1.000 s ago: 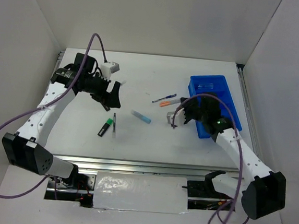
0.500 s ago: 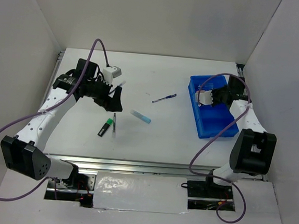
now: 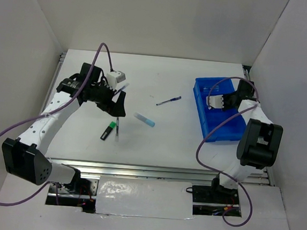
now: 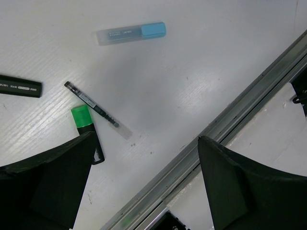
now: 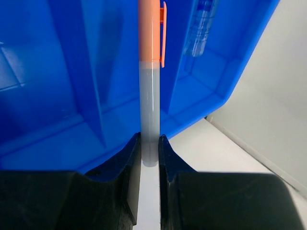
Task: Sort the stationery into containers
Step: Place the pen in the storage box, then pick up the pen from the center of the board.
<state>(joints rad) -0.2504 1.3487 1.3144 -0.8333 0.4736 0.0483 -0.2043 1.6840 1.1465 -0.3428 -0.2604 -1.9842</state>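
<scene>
Now right fingers (image 5: pixel 128 160) clamp an orange-capped pen (image 5: pixel 149 86) over the blue tray (image 5: pixel 57 81), while left fingers (image 4: pixel 55 179) stand spread wide.

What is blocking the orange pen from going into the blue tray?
Nothing visible. The right end effector grips the orange-capped pen over the open tray. A clear pen lies in one compartment, off to the side, and a divider wall runs just beside the held pen.
</scene>
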